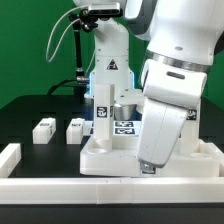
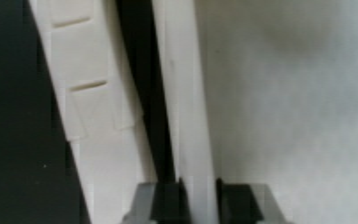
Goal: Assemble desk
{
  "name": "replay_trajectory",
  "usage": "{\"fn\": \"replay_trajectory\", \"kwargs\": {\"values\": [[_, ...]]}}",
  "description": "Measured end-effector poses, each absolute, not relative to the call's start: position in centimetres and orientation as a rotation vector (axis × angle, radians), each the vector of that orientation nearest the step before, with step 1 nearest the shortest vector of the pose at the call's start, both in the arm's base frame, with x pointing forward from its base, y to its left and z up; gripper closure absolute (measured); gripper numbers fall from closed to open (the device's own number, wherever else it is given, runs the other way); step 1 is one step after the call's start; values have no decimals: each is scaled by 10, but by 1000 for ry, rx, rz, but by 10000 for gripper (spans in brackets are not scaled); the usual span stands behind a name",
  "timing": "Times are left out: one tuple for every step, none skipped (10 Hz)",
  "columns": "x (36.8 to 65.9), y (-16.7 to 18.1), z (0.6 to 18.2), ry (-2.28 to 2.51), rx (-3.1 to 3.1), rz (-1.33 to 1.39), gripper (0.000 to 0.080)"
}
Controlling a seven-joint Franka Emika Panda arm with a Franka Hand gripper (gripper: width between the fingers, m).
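— Any writing to read?
— Nothing legible. The arm's base column (image 1: 108, 85) carries a triangular warning sticker (image 1: 112, 68). Black-and-white square tags show on a tagged piece (image 1: 125, 122) standing at the tabletop (image 1: 100, 152). Their patterns are too small to make out.
— How is the arm posed?
— Its last links slant down steeply from the exterior view's upper right, with the wrist low over the tabletop's right part.
— And the gripper?
— In the wrist view the gripper (image 2: 201, 196) has its dark fingertips (image 2: 158, 200) on either side of a thin white wall of the tabletop, pinching it.
— Where does the tabletop lie?
— On the black table (image 1: 25, 108), mid-scene, behind the front rail (image 1: 60, 187). One leg (image 1: 43, 129) and a second leg (image 1: 76, 129) lie apart from it, toward the exterior view's left.
— What's hidden?
— In the exterior view the arm covers the tabletop's right side and the fingers; the wrist view is blurred
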State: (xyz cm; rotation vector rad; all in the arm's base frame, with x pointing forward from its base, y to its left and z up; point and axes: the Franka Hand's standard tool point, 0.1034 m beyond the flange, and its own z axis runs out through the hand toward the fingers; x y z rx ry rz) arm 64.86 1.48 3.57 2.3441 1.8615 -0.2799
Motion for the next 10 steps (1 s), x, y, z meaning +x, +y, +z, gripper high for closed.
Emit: {"fn": "replay_trajectory", "kwargs": {"values": [[650, 16, 32, 1864, 2340, -283, 729], [652, 17, 31, 1866, 2338, -282, 729], [650, 16, 32, 1865, 2344, -308, 729], [650, 14, 33, 1861, 2352, -345, 729], [650, 13, 35, 1857, 2360, -388, 729], [648, 12, 33, 1859, 2360, -393, 729], [646, 12, 32, 1860, 2362, -399, 729], [643, 12, 33, 1861, 2366, -420, 650], [644, 11, 33, 1859, 2366, -415, 483], [645, 11, 34, 1858, 2366, -413, 348]]}}
